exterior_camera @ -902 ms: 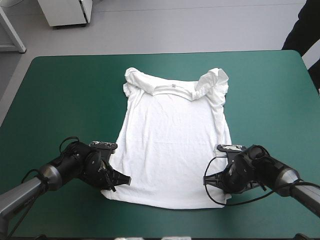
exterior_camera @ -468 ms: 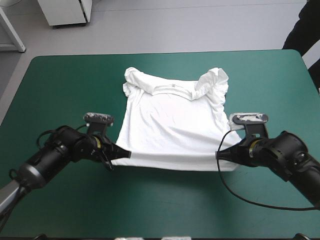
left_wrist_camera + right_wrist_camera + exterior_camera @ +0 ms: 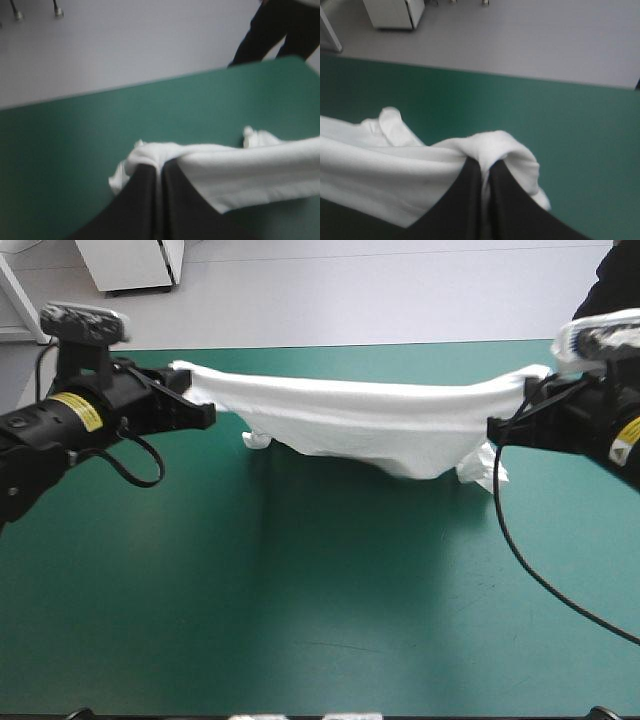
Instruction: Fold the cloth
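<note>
You had the T-shirt (image 3: 370, 425) strung out between your 2 claws, up off the worktop (image 3: 300, 590) and over its far half. It ran as 1 long white band from the left claw (image 3: 205, 412) across to the right claw (image 3: 492, 430). The top edge was pulled nearly straight and the middle sagged below it.

A small bunched lump of fabric hung under the band near the left claw, and a larger crumpled one hung near the right claw. You could not tell from the high view whether those lumps touched the teal-green surface or hung just clear of it.

The left wrist view showed that claw (image 3: 159, 167) pinching the T-shirt. Its 2 black fingers (image 3: 142, 200) were pressed together into 1 pointed arch, white fabric was gathered over the tips, and the band led off to one side.

The right wrist view showed the same on the other end. There the claw (image 3: 485, 167) was all but pressed together on the T-shirt, with a rounded fold of fabric bulging over the tips and the rest of the sheet trailing away toward the left claw.

Both arms sat high and wide apart, 1 near each side edge of the worktop.
</note>
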